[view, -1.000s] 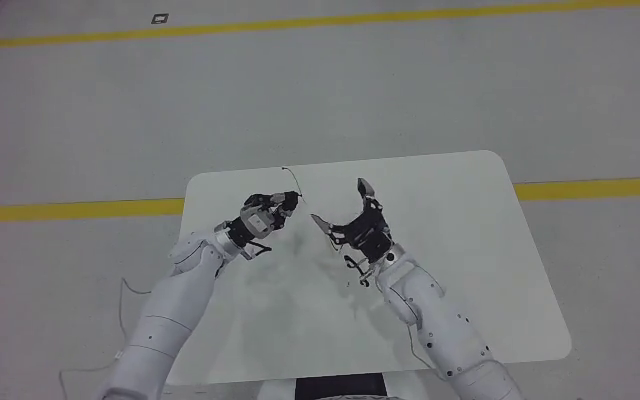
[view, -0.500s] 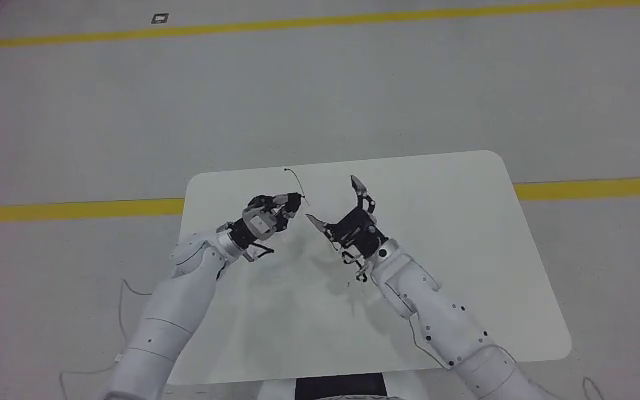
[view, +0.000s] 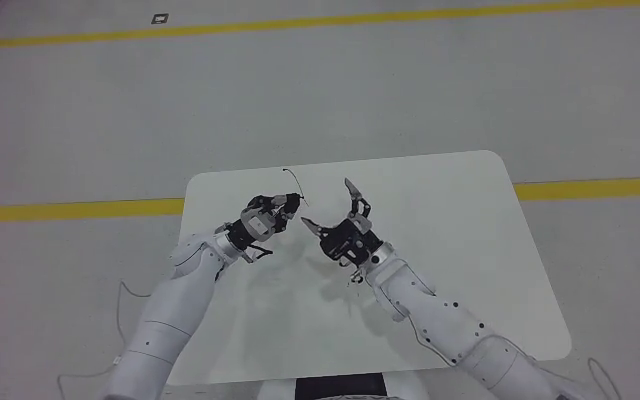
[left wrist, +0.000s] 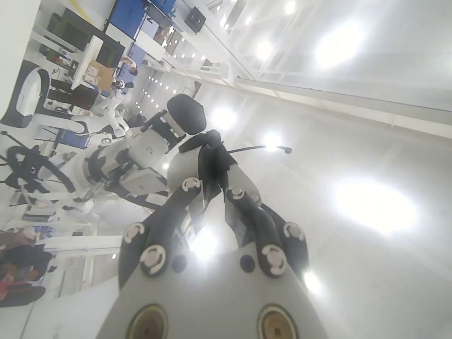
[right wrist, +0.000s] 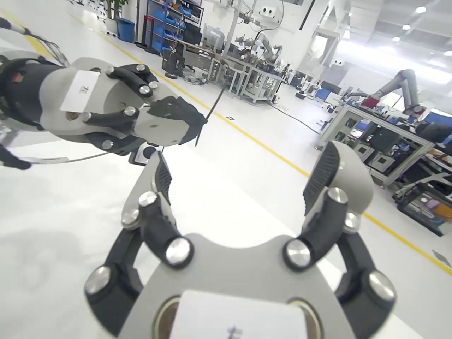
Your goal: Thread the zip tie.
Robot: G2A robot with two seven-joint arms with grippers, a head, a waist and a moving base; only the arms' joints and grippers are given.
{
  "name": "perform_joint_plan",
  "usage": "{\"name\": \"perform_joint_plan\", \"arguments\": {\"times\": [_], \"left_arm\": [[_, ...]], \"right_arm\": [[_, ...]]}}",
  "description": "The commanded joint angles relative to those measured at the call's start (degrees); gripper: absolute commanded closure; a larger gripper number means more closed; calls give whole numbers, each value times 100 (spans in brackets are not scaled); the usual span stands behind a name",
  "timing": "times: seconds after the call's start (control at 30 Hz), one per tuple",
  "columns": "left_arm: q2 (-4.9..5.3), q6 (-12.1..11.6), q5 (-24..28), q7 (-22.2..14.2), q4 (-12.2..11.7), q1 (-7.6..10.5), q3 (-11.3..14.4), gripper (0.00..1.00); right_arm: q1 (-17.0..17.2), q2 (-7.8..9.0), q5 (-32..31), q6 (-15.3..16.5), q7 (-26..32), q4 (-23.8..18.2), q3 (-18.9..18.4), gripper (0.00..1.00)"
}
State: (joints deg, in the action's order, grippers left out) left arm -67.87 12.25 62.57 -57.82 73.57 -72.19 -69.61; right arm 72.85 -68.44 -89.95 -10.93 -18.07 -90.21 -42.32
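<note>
The left claw (view: 285, 207) is pinching the black zip tie (view: 293, 182) tight between its closed fingers, over the far left part of the white bench (view: 460, 210). The tie is sticking out past the fingertips as a thin, slightly curved strand, lifted off the surface. The right claw (view: 325, 205) is hanging just beside it, fingers spread wide and gripping nothing, its opening facing the tie without touching it.
</note>
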Motion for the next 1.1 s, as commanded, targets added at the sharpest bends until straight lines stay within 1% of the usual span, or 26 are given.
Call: {"name": "perform_joint_plan", "arguments": {"times": [0.0, 0.07, 0.1, 0.13, 0.17, 0.23, 0.37, 0.63, 0.8, 0.93, 1.07], "left_arm": [[0, 0, 0, 0, 0, 0, 0, 100], [0, 0, 0, 0, 0, 0, 0, 100], [0, 0, 0, 0, 0, 0, 0, 100], [0, 0, 0, 0, 0, 0, 0, 100], [0, 0, 0, 0, 0, 0, 0, 100], [0, 0, 0, 0, 0, 0, 0, 100], [0, 0, 0, 0, 0, 0, 0, 100], [0, 0, 0, 0, 0, 0, 0, 100], [0, 0, 0, 0, 0, 0, 0, 100], [0, 0, 0, 0, 0, 0, 0, 100], [0, 0, 0, 0, 0, 0, 0, 100]], "right_arm": [[-10, 7, 0, 52, -36, 4, 5, 0], [-25, 14, 0, 89, -77, 19, 17, 0], [-49, 23, 0, 88, -80, 33, 38, 18], [-65, 29, 0, 83, -78, 39, 60, 47], [-79, 33, 0, 76, -76, 43, 80, 55], [-123, 46, 0, 59, -58, 64, 134, 65], [-194, 65, 0, 7, -23, 96, 225, 70], [-269, 91, 0, -48, 21, 91, 341, 70], [-319, 113, 0, -66, 16, 94, 430, 74], [-359, 126, 0, -64, -15, 116, 507, 74], [-418, 143, 0, -91, -52, 133, 599, 79]]}}
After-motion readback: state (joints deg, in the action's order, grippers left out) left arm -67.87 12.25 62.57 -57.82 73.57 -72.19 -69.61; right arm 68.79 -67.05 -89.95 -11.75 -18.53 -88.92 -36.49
